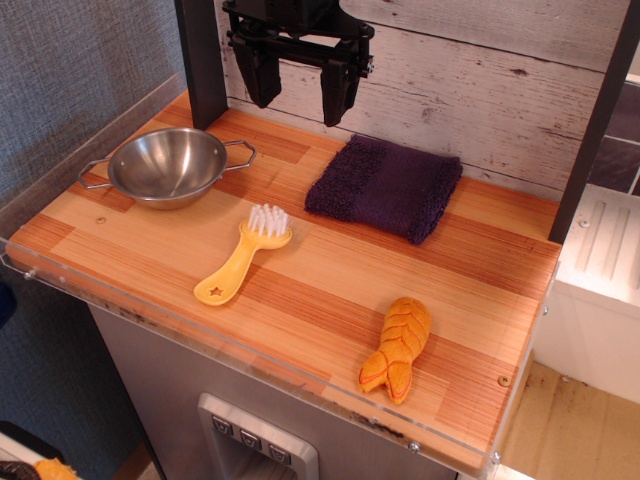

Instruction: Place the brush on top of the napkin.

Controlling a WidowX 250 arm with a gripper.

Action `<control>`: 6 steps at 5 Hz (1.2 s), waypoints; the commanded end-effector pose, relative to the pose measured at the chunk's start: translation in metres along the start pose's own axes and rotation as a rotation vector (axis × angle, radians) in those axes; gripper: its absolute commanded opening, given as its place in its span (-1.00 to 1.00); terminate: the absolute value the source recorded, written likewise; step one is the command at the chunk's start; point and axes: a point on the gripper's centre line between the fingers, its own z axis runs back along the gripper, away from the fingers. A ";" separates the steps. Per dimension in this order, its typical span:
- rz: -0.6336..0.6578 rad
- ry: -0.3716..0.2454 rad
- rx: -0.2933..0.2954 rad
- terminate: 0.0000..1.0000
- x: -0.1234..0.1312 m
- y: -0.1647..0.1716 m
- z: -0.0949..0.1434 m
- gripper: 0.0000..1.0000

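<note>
The yellow brush (240, 256) lies on the wooden table top, white bristles toward the back, star-marked handle end toward the front left. The dark purple napkin (384, 186) lies folded flat at the back centre, to the right of and behind the brush. My black gripper (300, 92) hangs open and empty above the back of the table, high over the spot between the bowl and the napkin, well behind the brush.
A steel bowl (168, 166) with two wire handles stands at the back left. An orange ridged shrimp-like toy (398, 348) lies at the front right. A dark post (203, 62) rises at the back left and another (592, 130) at the right. The table's front edge (250, 368) drops off.
</note>
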 end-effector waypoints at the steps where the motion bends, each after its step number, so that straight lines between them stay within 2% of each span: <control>1: 0.000 0.000 0.000 -1.00 0.000 0.000 0.000 1.00; 2: 0.027 -0.053 -0.073 -1.00 -0.023 0.009 0.006 1.00; 3: 0.034 -0.061 -0.046 -1.00 -0.052 0.024 0.008 1.00; 4: 0.049 -0.020 0.033 -1.00 -0.077 0.036 -0.014 1.00; 5: 0.030 0.011 0.057 -1.00 -0.081 0.039 -0.040 1.00; 6: 0.016 0.007 0.094 -1.00 -0.080 0.039 -0.061 1.00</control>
